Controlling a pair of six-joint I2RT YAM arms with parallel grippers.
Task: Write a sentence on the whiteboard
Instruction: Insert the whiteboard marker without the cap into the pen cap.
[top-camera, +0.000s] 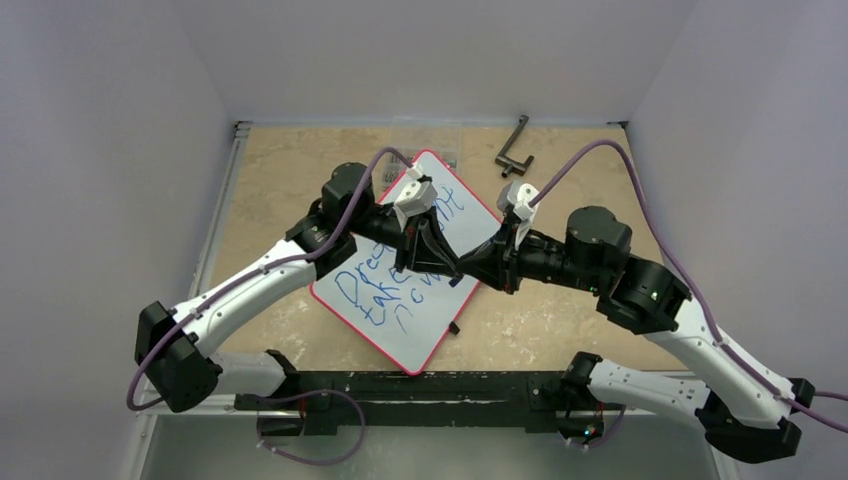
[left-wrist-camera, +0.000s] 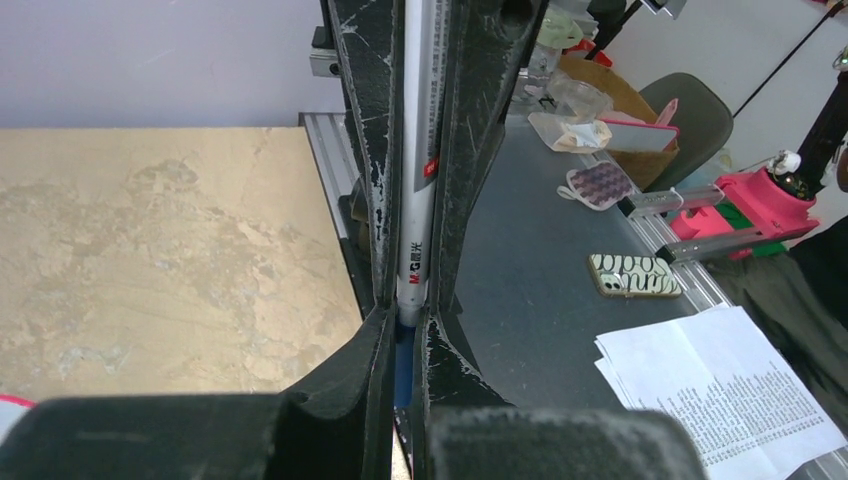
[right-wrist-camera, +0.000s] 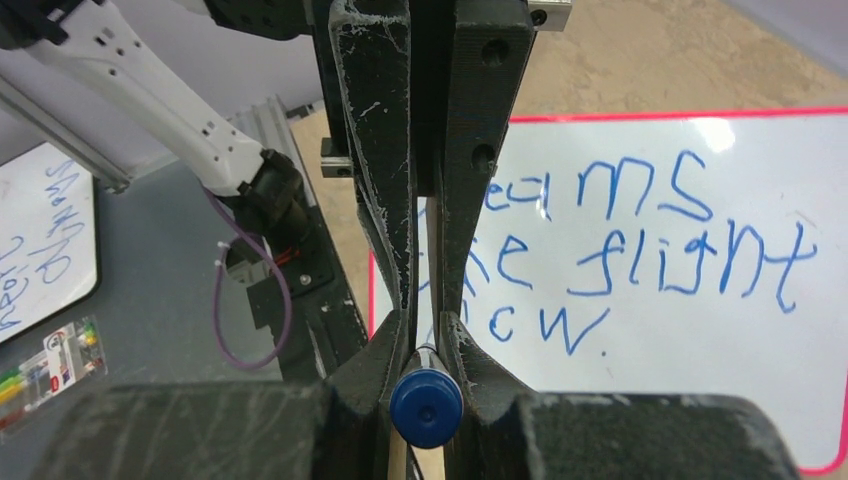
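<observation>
left tool (left-wrist-camera: 420, 150): closed on white marker pen (left-wrist-camera: 418, 235) | right tool (right-wrist-camera: 430, 120): gripping round blue cap (right-wrist-camera: 426, 408) | both above red-rimmed white whiteboard (right-wrist-camera: 700, 385)

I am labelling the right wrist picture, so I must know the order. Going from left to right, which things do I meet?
small board with blue writing at the left edge → purple cable loop → blue marker cap → sentence on the whiteboard

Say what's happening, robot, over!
Left hand shut on white marker pen. Right hand shut on round blue cap. Blue handwritten sentence on white red-rimmed whiteboard. Both hands above it.
</observation>
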